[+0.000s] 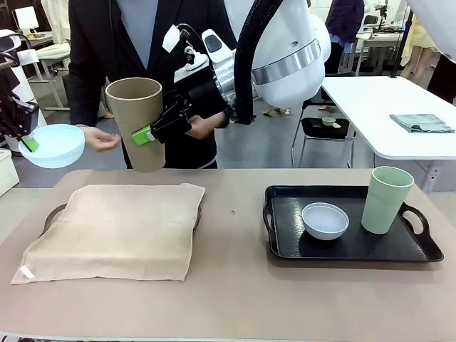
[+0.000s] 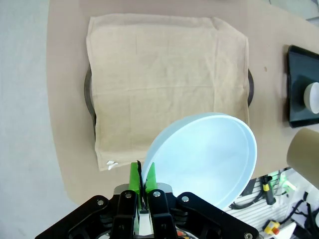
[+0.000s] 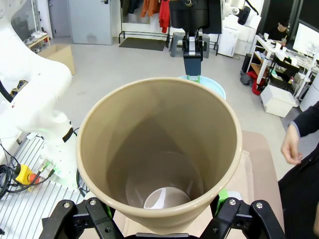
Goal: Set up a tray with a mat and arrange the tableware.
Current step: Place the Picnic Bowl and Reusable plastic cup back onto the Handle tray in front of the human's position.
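Note:
My left gripper (image 1: 28,142) is shut on the rim of the pale blue bowl (image 1: 51,145) and holds it in the air over the mat's near edge. In the left wrist view the bowl (image 2: 204,159) hangs tilted from the gripper (image 2: 143,181), above the beige mat (image 2: 164,74). The mat (image 1: 114,228) covers a dark tray (image 1: 51,214). My right gripper (image 1: 146,135) is shut on the tan-brown cup (image 1: 139,121), upright above the table's far edge. That cup (image 3: 159,154) stands between the pads (image 3: 222,196).
A black tray (image 1: 420,249) at the right holds a white bowl (image 1: 325,219) and a pale green cup (image 1: 385,199). A person stands at the far side, one hand (image 1: 100,139) between the bowl and the cup. A white table (image 1: 385,107) stands behind.

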### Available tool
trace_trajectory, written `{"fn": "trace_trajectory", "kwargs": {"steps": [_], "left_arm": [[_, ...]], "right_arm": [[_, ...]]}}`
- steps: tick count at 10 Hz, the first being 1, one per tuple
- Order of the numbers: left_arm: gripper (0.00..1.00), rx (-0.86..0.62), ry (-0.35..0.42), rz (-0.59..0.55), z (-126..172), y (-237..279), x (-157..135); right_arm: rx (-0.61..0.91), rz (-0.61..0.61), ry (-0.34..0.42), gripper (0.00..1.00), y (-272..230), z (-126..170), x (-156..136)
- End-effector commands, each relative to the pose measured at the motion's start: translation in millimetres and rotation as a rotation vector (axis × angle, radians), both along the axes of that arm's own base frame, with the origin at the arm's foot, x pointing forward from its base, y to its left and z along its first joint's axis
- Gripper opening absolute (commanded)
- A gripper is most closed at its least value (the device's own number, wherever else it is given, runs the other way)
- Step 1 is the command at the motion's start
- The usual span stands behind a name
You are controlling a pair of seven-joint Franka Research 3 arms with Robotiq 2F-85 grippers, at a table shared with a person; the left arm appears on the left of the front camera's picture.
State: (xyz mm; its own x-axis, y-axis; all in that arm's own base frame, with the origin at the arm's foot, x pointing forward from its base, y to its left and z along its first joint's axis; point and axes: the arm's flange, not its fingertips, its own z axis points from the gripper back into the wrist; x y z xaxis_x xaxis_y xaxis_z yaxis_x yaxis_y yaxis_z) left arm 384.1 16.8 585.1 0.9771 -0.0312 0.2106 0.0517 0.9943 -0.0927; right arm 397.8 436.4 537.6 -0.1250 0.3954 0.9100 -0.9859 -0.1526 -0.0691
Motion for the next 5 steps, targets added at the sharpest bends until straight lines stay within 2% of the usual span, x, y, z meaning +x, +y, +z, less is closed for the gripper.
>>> {"fn": "trace_trajectory", "kwargs": {"steps": [1, 5], "left_arm": [[0.0, -0.001, -0.019, -0.002, 0.2, 0.3, 0.2], [0.0, -0.001, -0.019, -0.002, 0.2, 0.3, 0.2]], "right_arm": [[0.002, 0.008, -0.014, 0.79, 1.0, 0.1, -0.4], [0.002, 0.008, -0.014, 0.79, 1.0, 0.1, -0.4]]}}
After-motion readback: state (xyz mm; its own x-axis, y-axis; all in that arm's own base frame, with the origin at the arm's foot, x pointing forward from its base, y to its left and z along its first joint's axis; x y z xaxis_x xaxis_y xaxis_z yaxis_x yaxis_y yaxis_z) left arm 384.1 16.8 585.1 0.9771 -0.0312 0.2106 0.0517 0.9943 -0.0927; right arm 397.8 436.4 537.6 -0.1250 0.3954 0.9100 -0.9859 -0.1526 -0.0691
